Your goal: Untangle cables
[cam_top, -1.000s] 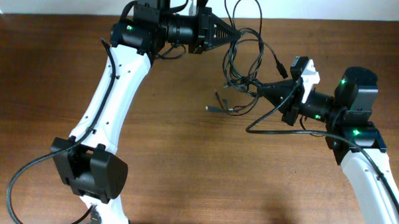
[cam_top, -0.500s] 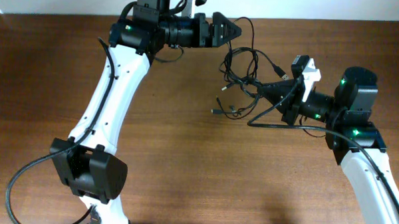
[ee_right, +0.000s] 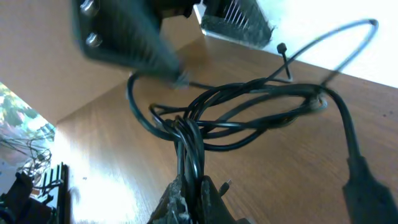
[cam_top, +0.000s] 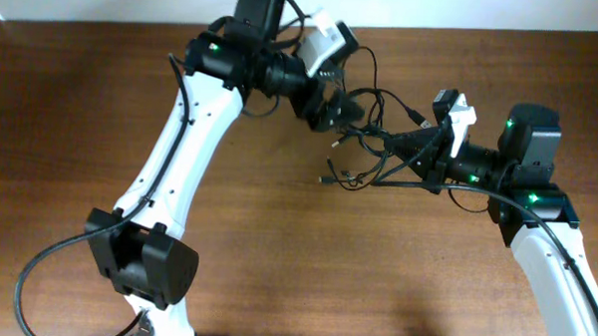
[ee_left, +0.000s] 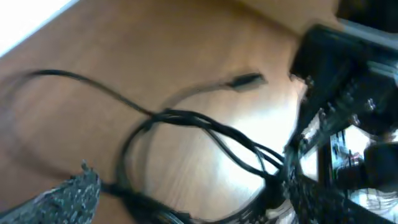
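Cables [cam_top: 372, 141]: black tangle, bunched over table [cam_top: 276, 247] right of centre, loose plug ends trailing toward lower left. Right gripper [ee_right: 189, 186]: clenched on the gathered strands at the tangle's right side, loops fanning out beyond the fingertips. Left gripper [ee_left: 186, 202]: spread wide, fingers [ee_left: 81, 190] straddling a loop at the tangle's upper left.

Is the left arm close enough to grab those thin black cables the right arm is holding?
Probably yes: the left gripper hangs open right at the cables' loops, nothing between them; the right gripper pinches the bundle farther along.
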